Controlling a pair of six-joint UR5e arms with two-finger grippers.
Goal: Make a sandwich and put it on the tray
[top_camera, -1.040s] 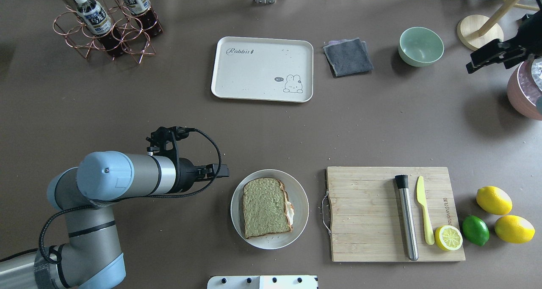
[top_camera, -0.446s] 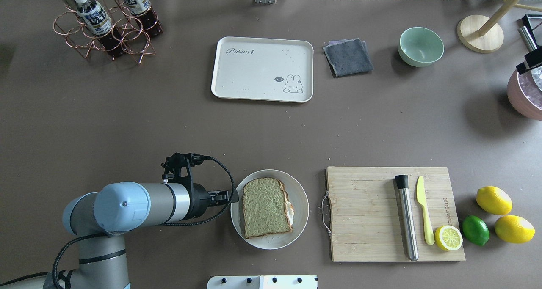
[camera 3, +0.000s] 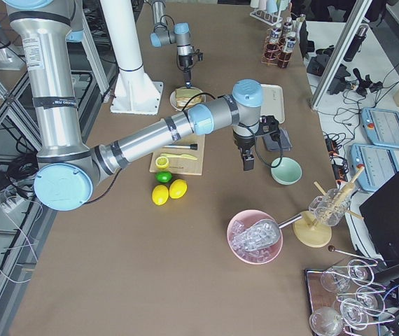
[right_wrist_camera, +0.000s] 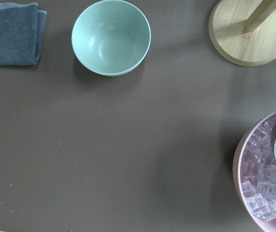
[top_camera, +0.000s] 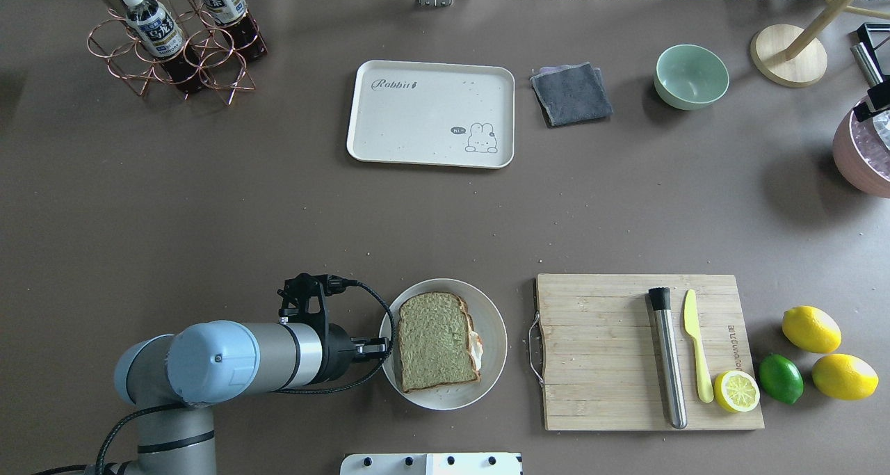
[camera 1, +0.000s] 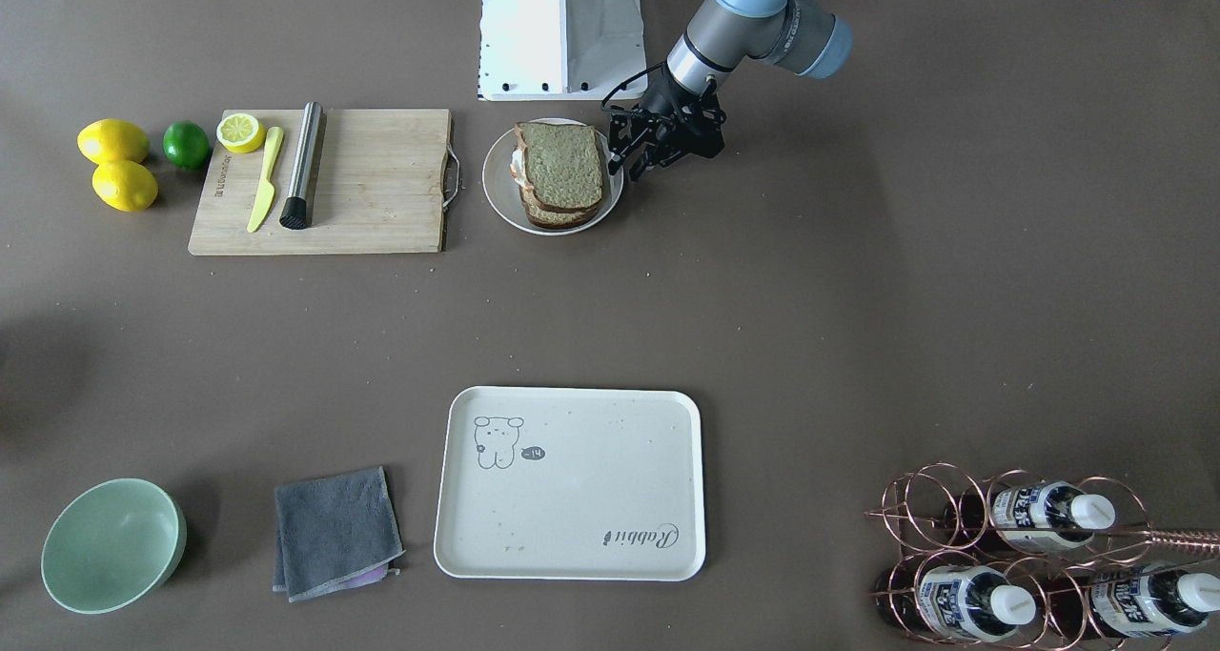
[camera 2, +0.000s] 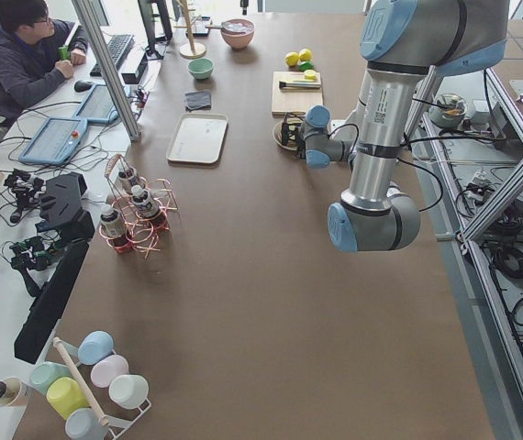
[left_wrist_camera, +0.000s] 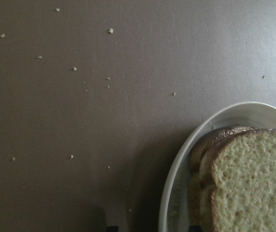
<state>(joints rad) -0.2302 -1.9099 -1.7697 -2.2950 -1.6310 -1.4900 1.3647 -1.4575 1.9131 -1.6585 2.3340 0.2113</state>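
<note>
Sitting on the plate (top_camera: 495,322), the sandwich (top_camera: 436,341) lies beside the left gripper (top_camera: 384,349) and its spread fingers (top_camera: 376,343).

Brown-crusted bread sandwich (top_camera: 434,339) on round white plate (top_camera: 496,322) | wooden cutting board (top_camera: 598,364) right of plate | cream rectangular tray (top_camera: 417,124) behind, well apart
</note>
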